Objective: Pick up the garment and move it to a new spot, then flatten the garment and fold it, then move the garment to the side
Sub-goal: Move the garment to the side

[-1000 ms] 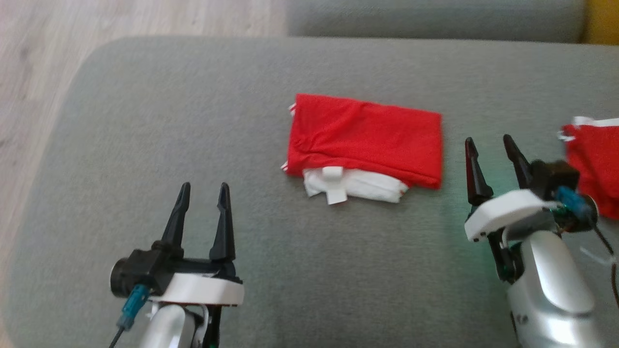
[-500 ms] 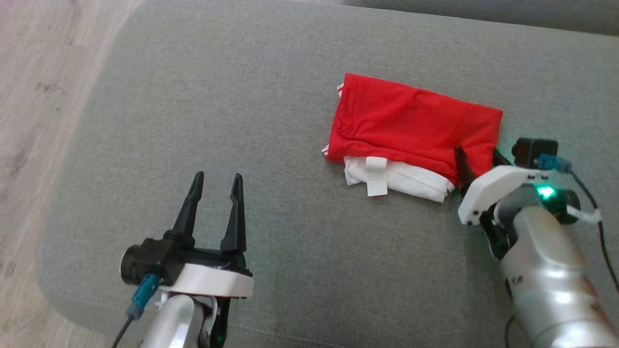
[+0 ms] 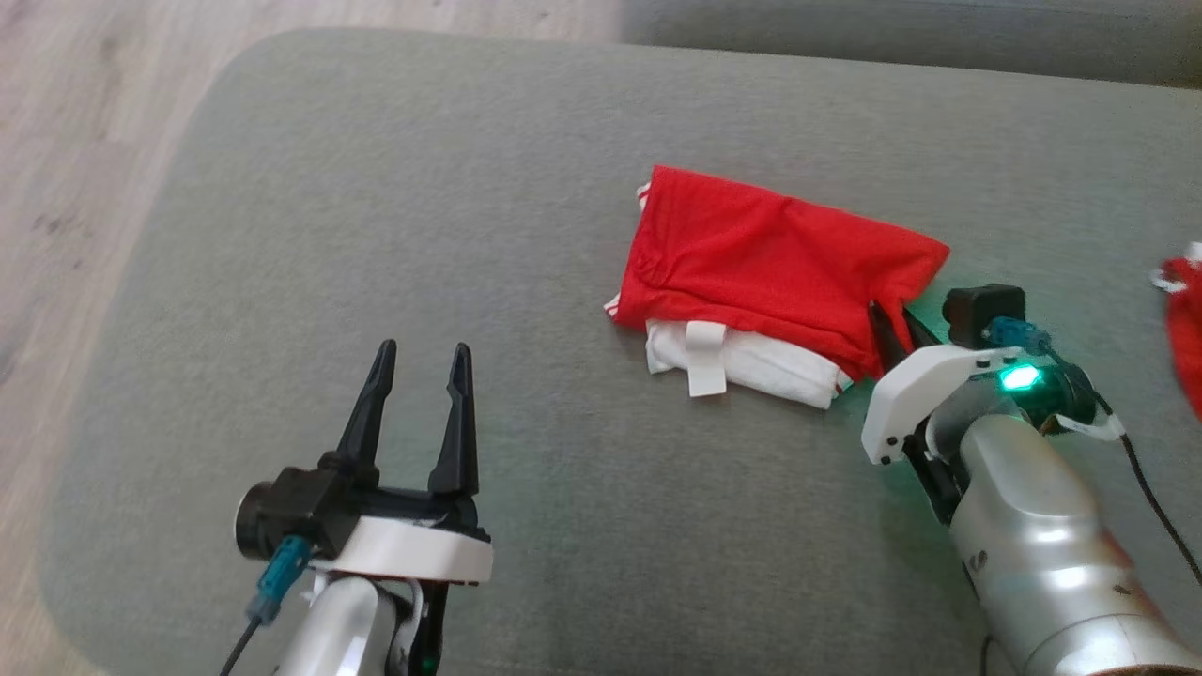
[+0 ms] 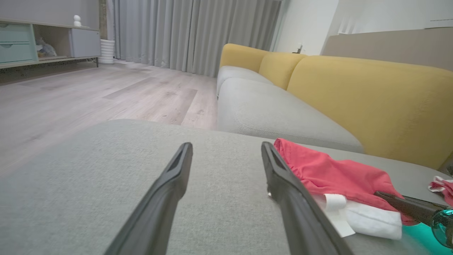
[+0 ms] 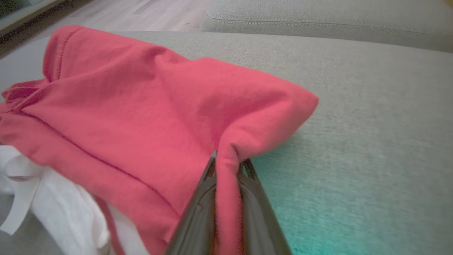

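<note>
The folded red garment (image 3: pixel 779 268) with a white part at its near edge lies on the grey cushion (image 3: pixel 470 216). My right gripper (image 3: pixel 894 324) is shut on the garment's near right corner. In the right wrist view a fold of the red garment (image 5: pixel 141 117) is pinched between the two dark fingers (image 5: pixel 201 198), and the corner is pulled up a little. My left gripper (image 3: pixel 420 361) stands open over bare cushion to the garment's left, nothing between its fingers. In the left wrist view the garment (image 4: pixel 332 173) lies right of the open left gripper (image 4: pixel 226 150).
Another red and white cloth (image 3: pixel 1185 310) lies at the cushion's right edge. Wooden floor (image 3: pixel 84 141) lies beyond the cushion's left edge. A yellow-backed sofa (image 4: pixel 354 92) stands behind.
My right gripper moved in to the garment's near right corner and shut on it, bunching that corner. The head camera shifted. The left gripper stayed open and still.
</note>
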You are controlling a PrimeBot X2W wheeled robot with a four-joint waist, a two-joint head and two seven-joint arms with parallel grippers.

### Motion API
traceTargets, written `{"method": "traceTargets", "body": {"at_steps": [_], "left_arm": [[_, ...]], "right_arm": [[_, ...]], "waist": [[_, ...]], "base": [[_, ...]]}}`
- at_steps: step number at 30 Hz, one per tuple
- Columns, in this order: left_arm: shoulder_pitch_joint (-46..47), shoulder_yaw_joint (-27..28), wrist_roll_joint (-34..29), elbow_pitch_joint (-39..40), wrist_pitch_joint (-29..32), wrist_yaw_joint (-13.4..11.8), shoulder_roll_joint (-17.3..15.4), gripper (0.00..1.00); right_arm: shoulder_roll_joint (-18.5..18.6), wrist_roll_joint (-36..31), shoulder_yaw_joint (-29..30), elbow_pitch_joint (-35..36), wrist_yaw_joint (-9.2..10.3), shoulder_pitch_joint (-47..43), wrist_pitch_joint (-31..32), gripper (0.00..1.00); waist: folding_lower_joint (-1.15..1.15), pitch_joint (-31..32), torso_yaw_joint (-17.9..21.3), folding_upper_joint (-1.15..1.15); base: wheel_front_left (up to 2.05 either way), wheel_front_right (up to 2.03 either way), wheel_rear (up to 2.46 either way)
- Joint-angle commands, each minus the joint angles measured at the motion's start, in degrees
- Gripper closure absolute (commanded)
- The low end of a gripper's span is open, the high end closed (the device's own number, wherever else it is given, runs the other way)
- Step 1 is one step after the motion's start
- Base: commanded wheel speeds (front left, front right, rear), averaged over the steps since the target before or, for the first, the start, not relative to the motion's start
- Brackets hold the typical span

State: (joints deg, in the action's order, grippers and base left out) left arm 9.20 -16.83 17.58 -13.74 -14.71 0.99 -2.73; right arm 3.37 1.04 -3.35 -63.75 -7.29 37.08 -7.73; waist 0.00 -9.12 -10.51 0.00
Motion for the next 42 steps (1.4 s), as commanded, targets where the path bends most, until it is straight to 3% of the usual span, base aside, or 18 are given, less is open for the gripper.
{"method": "traceTargets", "body": {"at_steps": [1, 7, 13, 23, 31, 36, 42], "left_arm": [[1.1, 1.4, -0.5, 2.0, -0.3, -0.1, -0.1, 0.00], [0.7, 0.3, -0.3, 2.2, -0.3, -0.2, -0.1, 0.00], [1.4, -1.3, 0.2, 2.7, -0.3, -0.6, -0.1, 0.00], [3.0, -1.3, 0.0, 2.6, -0.3, -0.4, -0.1, 0.00], [4.2, -0.5, -0.1, 2.0, -0.3, 0.5, -0.1, 0.00], [4.9, 0.0, -0.4, 1.9, -0.3, 0.9, -0.1, 0.00], [5.1, 0.6, -0.4, 1.9, -0.3, 1.1, -0.1, 0.00]], "right_arm": [[-0.5, -1.7, -1.4, 1.9, -0.20, 1.3, -1.1, 1.00], [1.2, -10.5, -2.5, 5.9, -0.20, 1.0, -1.2, 1.00], [8.2, -13.9, -9.2, 9.5, -0.20, 0.8, 1.3, 1.00], [25.3, -8.3, -18.2, 15.2, -0.20, 2.5, 4.7, 1.00], [37.7, -2.6, -18.1, 18.0, -0.20, 3.0, 9.0, 1.00], [42.7, -2.8, -17.2, 18.0, -0.20, 3.3, 11.1, 1.00], [45.2, -2.4, -14.1, 18.6, -0.20, 2.5, 13.2, 1.00]], "waist": [[0.00, 1.1, 2.0, 0.00], [0.00, 2.8, 6.5, 0.00], [0.00, 2.4, 10.0, 0.00], [0.00, -0.5, 11.1, 0.00], [0.00, -2.9, 10.2, 0.00], [0.00, -4.1, 9.5, 0.00], [0.00, -5.0, 9.3, 0.00]], "base": [[0.00, 0.00, 0.00], [0.00, 0.00, 0.00], [0.00, 0.00, 0.00], [0.00, 0.00, 0.00], [0.00, 0.00, 0.00], [0.00, 0.00, 0.00], [0.00, 0.00, 0.00]]}}
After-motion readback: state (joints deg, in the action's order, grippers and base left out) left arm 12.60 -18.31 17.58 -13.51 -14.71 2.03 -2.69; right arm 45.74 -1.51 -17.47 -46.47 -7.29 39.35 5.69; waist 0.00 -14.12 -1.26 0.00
